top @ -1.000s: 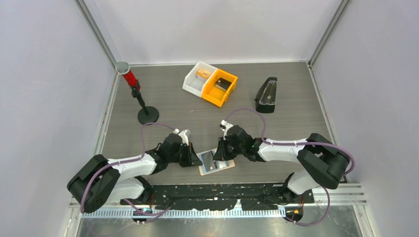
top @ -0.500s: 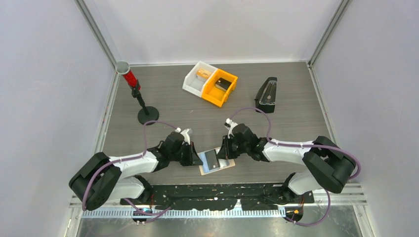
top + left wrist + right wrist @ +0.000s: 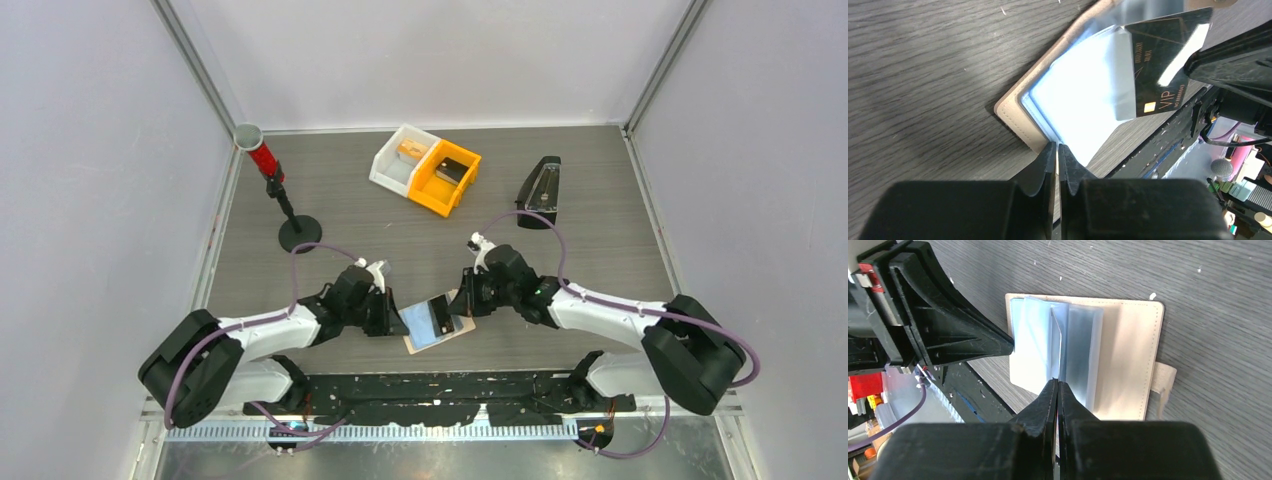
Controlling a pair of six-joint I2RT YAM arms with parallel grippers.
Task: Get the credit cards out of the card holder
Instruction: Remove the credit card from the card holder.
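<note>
The tan card holder (image 3: 455, 335) lies open near the table's front edge, with pale blue sleeves or cards (image 3: 1083, 100) showing inside. My left gripper (image 3: 399, 324) is shut on the holder's left edge (image 3: 1013, 112), with a thin tan strip between the fingertips (image 3: 1050, 155). My right gripper (image 3: 461, 307) is shut on a dark, glossy black card (image 3: 1160, 65) with gold VIP lettering. The card is tilted up over the holder. In the right wrist view the card (image 3: 1055, 335) is edge-on between my shut jaws (image 3: 1057, 382). The holder's tab (image 3: 1163, 382) points right. No orange card shows.
A white and orange bin pair (image 3: 425, 165) stands at the back centre. A black wedge-shaped case (image 3: 540, 192) is at the back right. A red cylinder on a black stand (image 3: 275, 185) is at the left. A black base plate (image 3: 440, 385) runs along the near edge.
My right gripper has moved right and a little up with the dark card, drawing it further over the holder. The left gripper has stayed on the holder's edge.
</note>
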